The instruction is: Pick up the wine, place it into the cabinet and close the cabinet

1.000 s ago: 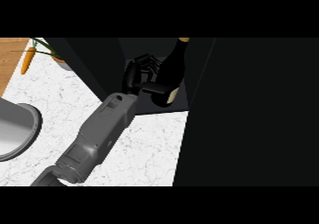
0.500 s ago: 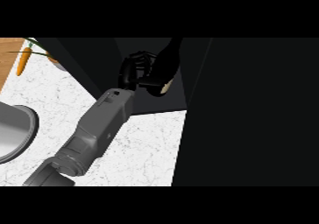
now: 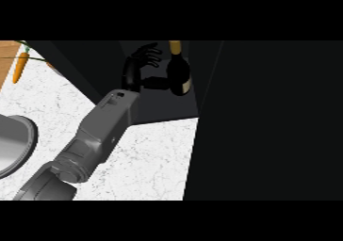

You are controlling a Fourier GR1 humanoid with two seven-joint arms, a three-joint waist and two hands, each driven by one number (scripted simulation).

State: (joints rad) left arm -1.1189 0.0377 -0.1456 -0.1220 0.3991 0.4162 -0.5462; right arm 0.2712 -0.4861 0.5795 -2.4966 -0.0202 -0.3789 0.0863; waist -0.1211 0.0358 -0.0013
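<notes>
The wine bottle (image 3: 177,70) is dark, with a tan top and a tan label. It stands inside the dark cabinet (image 3: 160,108) near the view's top. My left hand (image 3: 137,70) is just to its left at the end of the grey forearm. The fingers (image 3: 150,52) are spread upward and lie clear of the bottle. Only the thumb reaches across to the bottle's side. The bottle's lower part merges with the dark interior. The right hand shows nowhere.
The cabinet's black door panel (image 3: 272,117) fills the right half of the view. A carrot (image 3: 18,68) lies on the marble beside a wooden surface (image 3: 3,56) at the upper left. A grey round pot (image 3: 7,146) sits at the left edge of the white marble counter (image 3: 146,160).
The hand and the bottle have moved together deeper into the cabinet. The fingers, curled by the bottle before, are now spread apart.
</notes>
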